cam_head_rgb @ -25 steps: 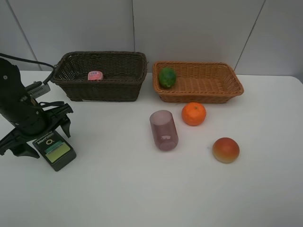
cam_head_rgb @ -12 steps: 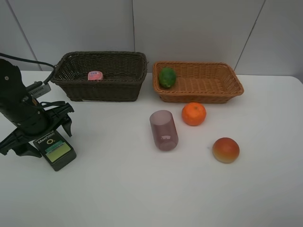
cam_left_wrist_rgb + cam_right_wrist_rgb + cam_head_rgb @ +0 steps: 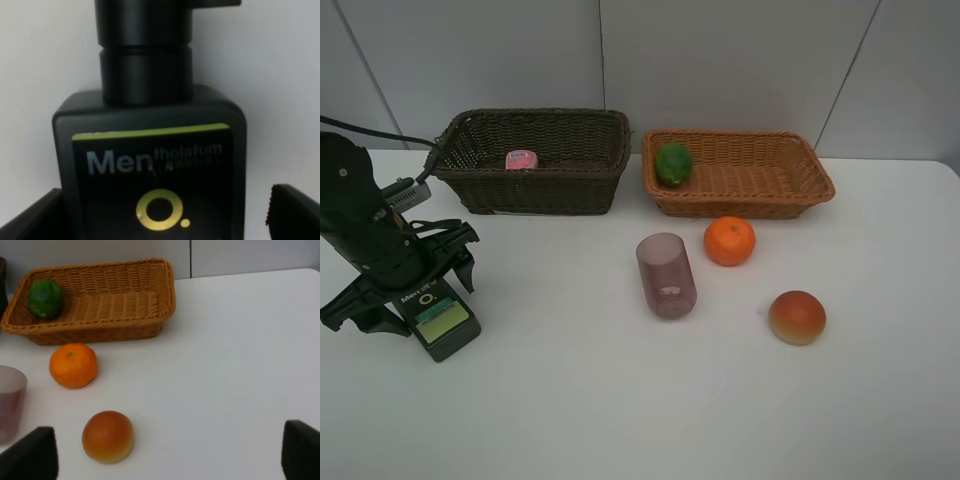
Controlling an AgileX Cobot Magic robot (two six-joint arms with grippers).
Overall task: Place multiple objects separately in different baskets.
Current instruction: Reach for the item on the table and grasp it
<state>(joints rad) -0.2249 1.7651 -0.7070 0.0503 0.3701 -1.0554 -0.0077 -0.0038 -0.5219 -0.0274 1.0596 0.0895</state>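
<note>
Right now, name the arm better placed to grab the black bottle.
Left: its open fingers flank the bottle. The right arm is outside the high view, facing the orange.

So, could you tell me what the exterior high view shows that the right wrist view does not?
Only the exterior high view: the pink bottle inside the dark basket, and the left gripper straddling the black bottle. Only the right wrist view: the open right gripper. Both: the tan basket, green fruit, orange, red-orange fruit, purple cup.

High overview; nearer wrist views; shared orange (image 3: pixel 729 240)
</note>
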